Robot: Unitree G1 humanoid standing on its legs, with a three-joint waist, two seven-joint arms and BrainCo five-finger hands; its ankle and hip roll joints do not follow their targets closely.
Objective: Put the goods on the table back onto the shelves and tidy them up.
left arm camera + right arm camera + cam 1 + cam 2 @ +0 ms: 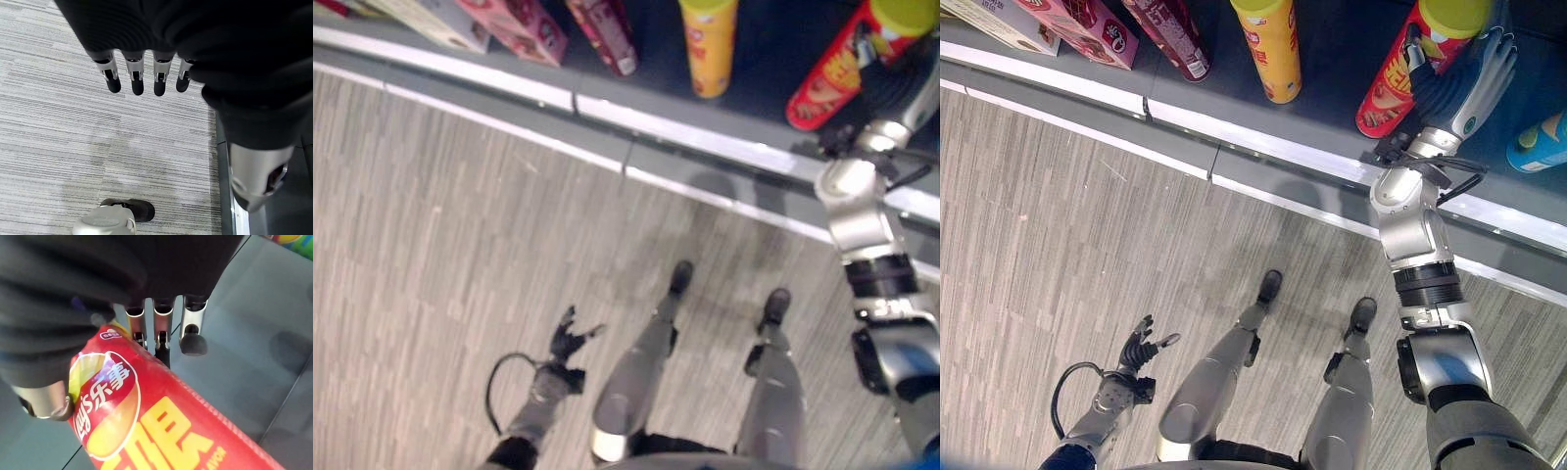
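Observation:
A red chip can (1398, 83) with a yellow lid stands leaning on the dark low shelf (1332, 59). My right hand (1474, 83) lies along its right side. In the right wrist view the can (146, 426) sits between the thumb (44, 401) and the bent fingers (161, 335), which curl round behind it. Low at my side over the carpet, my left hand (1141, 348) hangs with its fingers (137, 81) relaxed and empty.
On the same shelf stand a yellow can (1268, 49), a dark red pack (1170, 34), a pink box (1087, 29), a beige box (994, 24) and a blue-green item (1542, 142). The shelf's white front edge (1185, 113) runs across above grey carpet (1058, 225).

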